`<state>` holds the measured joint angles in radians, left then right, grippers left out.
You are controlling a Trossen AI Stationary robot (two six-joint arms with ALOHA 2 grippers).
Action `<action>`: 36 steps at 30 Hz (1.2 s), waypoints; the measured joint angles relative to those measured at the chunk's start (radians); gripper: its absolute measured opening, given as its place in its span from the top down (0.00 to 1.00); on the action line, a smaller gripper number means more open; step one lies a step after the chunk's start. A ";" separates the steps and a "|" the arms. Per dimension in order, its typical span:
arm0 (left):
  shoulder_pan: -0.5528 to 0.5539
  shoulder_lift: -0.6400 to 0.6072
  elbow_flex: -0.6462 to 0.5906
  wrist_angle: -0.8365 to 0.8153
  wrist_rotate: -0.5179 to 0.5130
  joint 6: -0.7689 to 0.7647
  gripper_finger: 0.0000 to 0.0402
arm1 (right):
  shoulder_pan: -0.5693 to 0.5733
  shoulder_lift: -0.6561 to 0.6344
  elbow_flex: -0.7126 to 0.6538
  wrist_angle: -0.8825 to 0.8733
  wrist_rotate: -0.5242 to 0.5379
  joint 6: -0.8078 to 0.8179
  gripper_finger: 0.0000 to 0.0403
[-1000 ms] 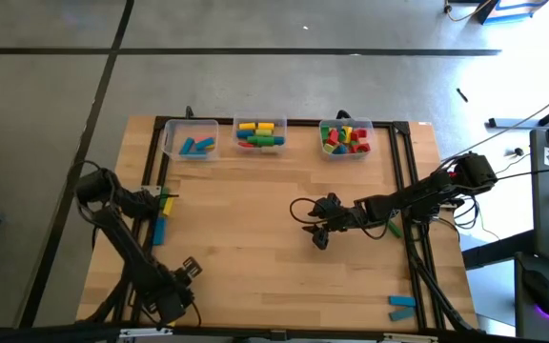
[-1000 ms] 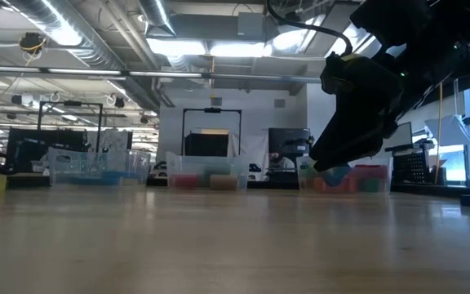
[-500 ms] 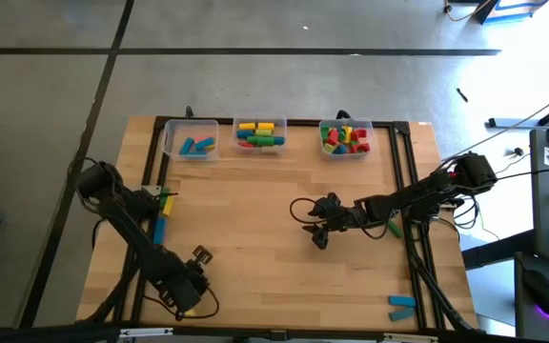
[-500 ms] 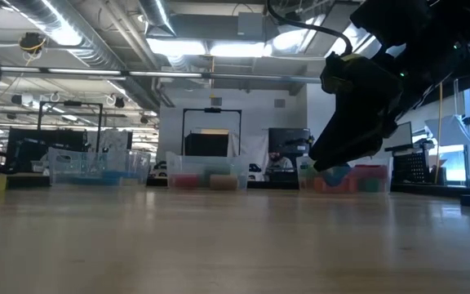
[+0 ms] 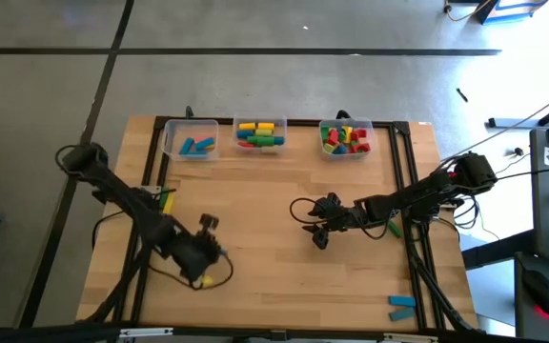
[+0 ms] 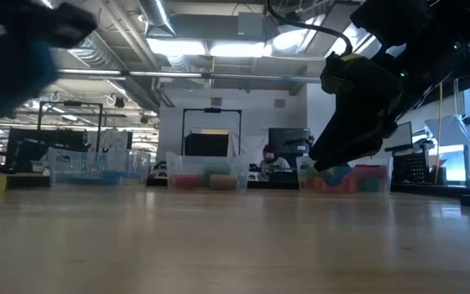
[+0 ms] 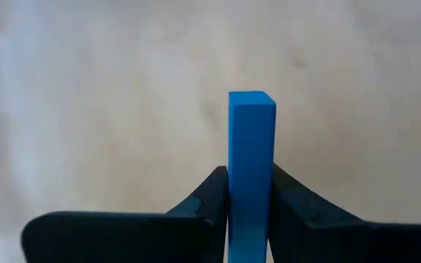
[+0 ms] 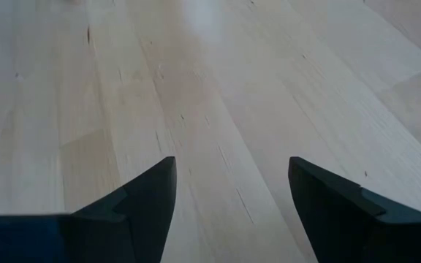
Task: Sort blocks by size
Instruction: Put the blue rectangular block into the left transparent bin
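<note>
Left gripper [image 7: 250,208] fingers clamp long blue square-section bar block [image 7: 251,157] at its lower end; rigid, light, probably smooth-sided, so grip the flat faces; right gripper [image 8: 232,193] fingers wide, empty, above wooden worktop [image 5: 274,205].

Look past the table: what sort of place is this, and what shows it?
Probably a robotics lab or workshop. The low view shows bare ceiling ducts and strip lights over rows of benches with equipment, and from above, two robot arms work a wooden table on a concrete floor.
</note>
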<state>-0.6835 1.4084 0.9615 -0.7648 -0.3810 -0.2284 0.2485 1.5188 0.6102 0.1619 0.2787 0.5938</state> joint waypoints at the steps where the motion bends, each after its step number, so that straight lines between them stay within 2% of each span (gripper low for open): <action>1: 0.020 -0.016 0.000 -0.005 -0.022 0.004 0.86 | 0.000 0.000 0.000 0.000 0.000 0.000 0.36; 8: 0.171 -0.109 0.000 -0.049 -0.145 0.027 0.86 | 0.000 0.000 0.000 0.000 0.000 0.000 0.36; 15: 0.339 -0.133 0.000 -0.048 -0.199 0.045 0.86 | 0.000 0.000 0.000 0.000 0.000 0.000 0.36; 28: 0.651 -0.133 -0.006 -0.008 -0.202 0.080 0.86 | 0.000 0.000 0.000 0.000 0.001 0.002 0.36; 36: 0.793 -0.133 -0.006 0.029 -0.200 0.110 0.86 | 0.000 0.000 0.000 0.000 0.001 0.003 0.36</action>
<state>0.1094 1.2755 0.9550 -0.7354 -0.5813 -0.1181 0.2485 1.5188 0.6102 0.1616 0.2794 0.5964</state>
